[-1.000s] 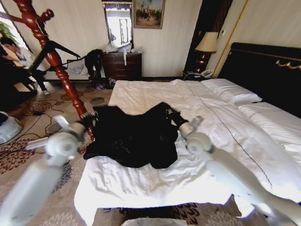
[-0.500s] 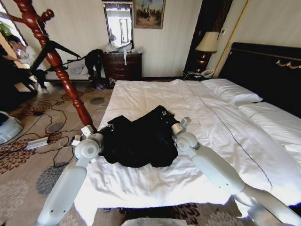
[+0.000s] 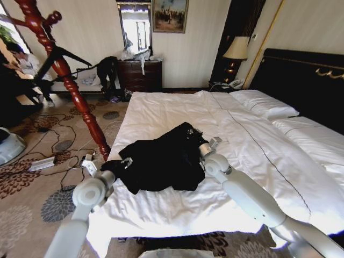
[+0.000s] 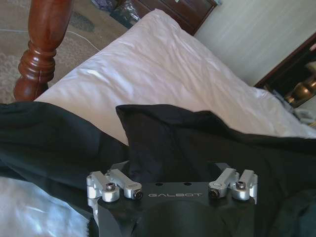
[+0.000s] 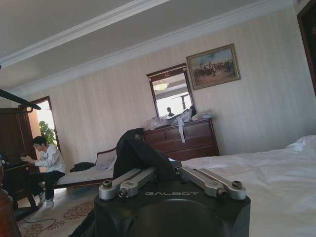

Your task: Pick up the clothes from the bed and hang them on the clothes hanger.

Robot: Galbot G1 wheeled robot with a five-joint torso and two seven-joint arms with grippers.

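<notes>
The black clothes [image 3: 161, 158] lie bunched on the white bed [image 3: 177, 107], near its left edge. My left gripper [image 3: 122, 162] is at the garment's left end; in the left wrist view its finger links are splayed wide, so this gripper [image 4: 173, 163] is open, with the clothes [image 4: 197, 143] lying just ahead. At the raised right end, my right gripper [image 3: 192, 134] is shut on a fold. The right wrist view shows that gripper [image 5: 165, 165] pinching the clothes [image 5: 133, 148]. The red-brown clothes hanger [image 3: 64, 70] stands on the carpet left of the bed, its post [image 4: 47, 44] close by.
Cables and a power strip [image 3: 43, 163] lie on the patterned carpet by the stand's foot. A black coat hanger hangs at the post. A dark dresser [image 3: 140, 75] stands at the far wall, a lamp [image 3: 236, 51] and the black headboard [image 3: 306, 80] to the right.
The clothes have dropped from a spread, raised shape into a lower bunch. My left arm pulled back toward me and down; the right gripper kept its hold and sank slightly.
</notes>
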